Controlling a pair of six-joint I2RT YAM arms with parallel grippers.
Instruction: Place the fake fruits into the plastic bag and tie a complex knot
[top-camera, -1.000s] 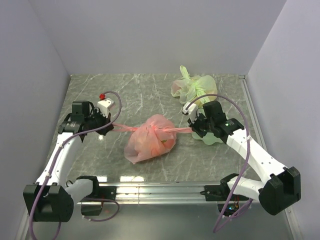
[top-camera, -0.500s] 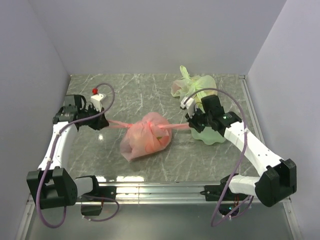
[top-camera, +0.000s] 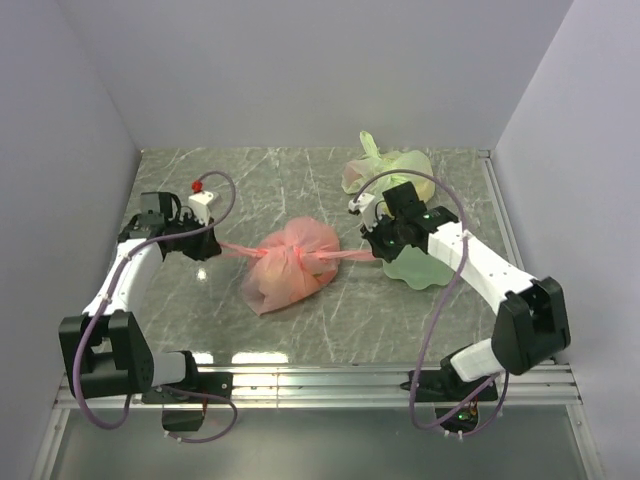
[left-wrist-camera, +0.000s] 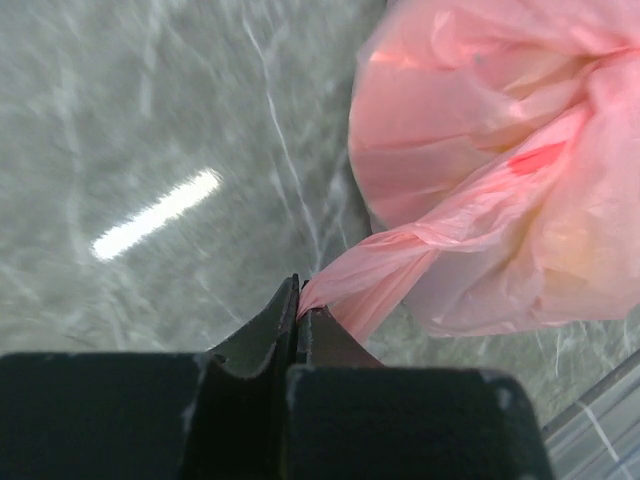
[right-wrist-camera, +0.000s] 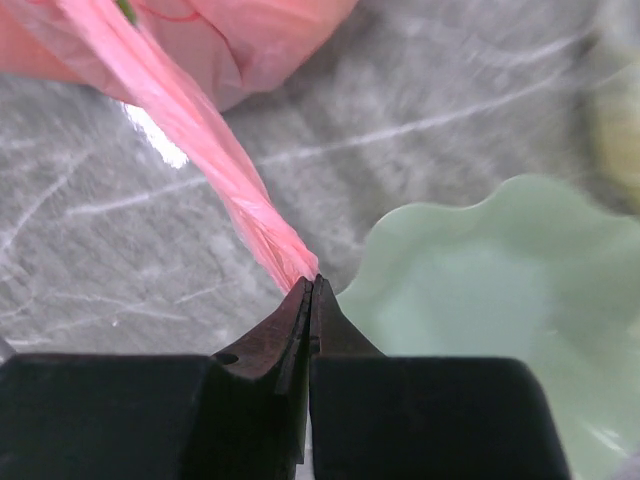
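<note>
The left gripper (top-camera: 207, 247) and right gripper (top-camera: 378, 252) each pinch the plastic bag (top-camera: 290, 268) by opposite twisted ends, stretched taut, apparently to cinch its knot

My grey marbled table (top-camera: 300, 180) is carrying the pink plastic bag (top-camera: 290, 265) at its middle; a pale green plate (top-camera: 425, 268) is lying to its right, a knotted green-yellow bag (top-camera: 385, 170) sitting farther back.
</note>
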